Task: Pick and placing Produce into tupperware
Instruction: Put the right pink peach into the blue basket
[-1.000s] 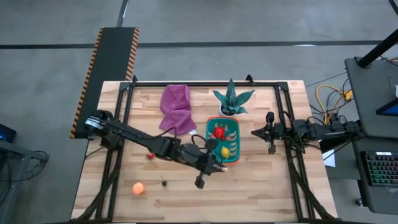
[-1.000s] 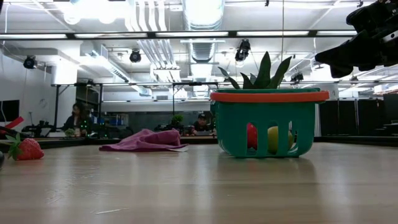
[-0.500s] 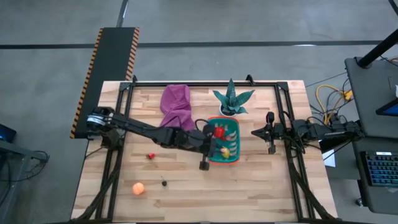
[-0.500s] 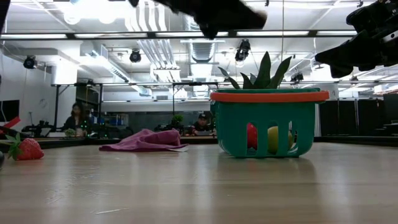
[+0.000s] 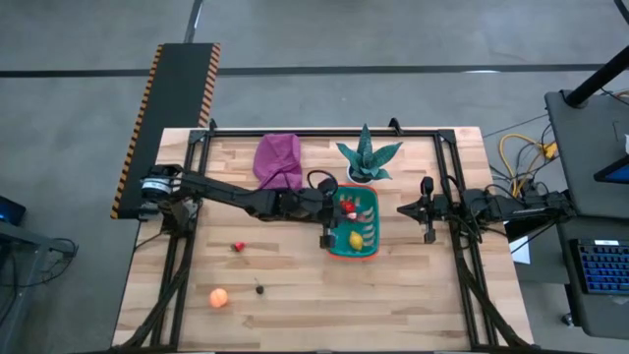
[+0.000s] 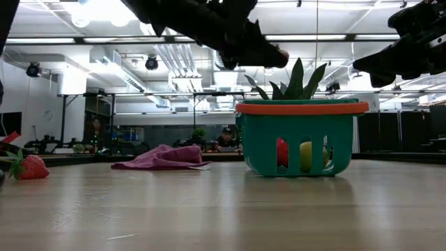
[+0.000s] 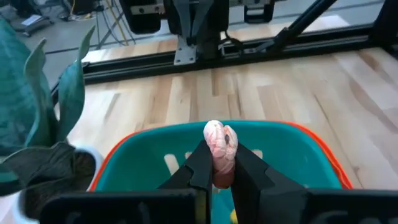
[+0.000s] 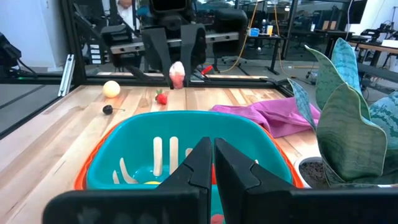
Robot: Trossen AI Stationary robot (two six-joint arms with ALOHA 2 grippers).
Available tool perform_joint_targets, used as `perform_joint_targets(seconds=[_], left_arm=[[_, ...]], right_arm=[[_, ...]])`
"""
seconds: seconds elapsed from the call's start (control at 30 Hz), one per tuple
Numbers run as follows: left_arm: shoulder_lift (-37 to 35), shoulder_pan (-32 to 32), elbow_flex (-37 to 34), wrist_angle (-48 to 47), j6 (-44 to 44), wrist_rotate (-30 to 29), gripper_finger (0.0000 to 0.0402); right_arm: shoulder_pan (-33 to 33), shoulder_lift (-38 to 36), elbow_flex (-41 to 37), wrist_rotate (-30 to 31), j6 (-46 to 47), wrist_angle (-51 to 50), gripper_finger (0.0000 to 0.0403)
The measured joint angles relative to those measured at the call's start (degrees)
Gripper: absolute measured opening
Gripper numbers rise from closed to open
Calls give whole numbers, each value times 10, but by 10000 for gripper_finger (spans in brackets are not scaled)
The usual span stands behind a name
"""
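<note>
You are looking at a teal basket (image 5: 371, 228) with an orange rim, holding a red fruit (image 5: 346, 208) and a yellow lemon (image 5: 355, 240), on a pale wood table (image 5: 295, 285). A pale pink piece (image 7: 220, 143) sits between black fingers (image 7: 199, 167). At left lie a red strawberry (image 5: 237, 247), an orange ball (image 5: 218, 298) and a dark piece (image 5: 259, 289); at the far side lie a purple cloth (image 5: 278, 160) and a green plant (image 5: 367, 154) in a white pot.

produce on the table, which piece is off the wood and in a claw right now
The pale pink piece, pinched in the shut left claw above the teal basket. The strawberry, orange ball and dark piece lie on the table.

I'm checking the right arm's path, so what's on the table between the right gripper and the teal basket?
Nothing: in the high view, only bare wood lies between the shut right gripper and the teal basket.
</note>
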Motion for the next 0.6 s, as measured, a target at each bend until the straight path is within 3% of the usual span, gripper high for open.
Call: perform_joint_targets(seconds=[0.2,0.6], left_arm=[[30,28,0,52,0,47,12],[87,62,15,77,-16,52,12]], right_arm=[[0,0,0,0,0,0,9],[0,0,0,0,0,0,9]])
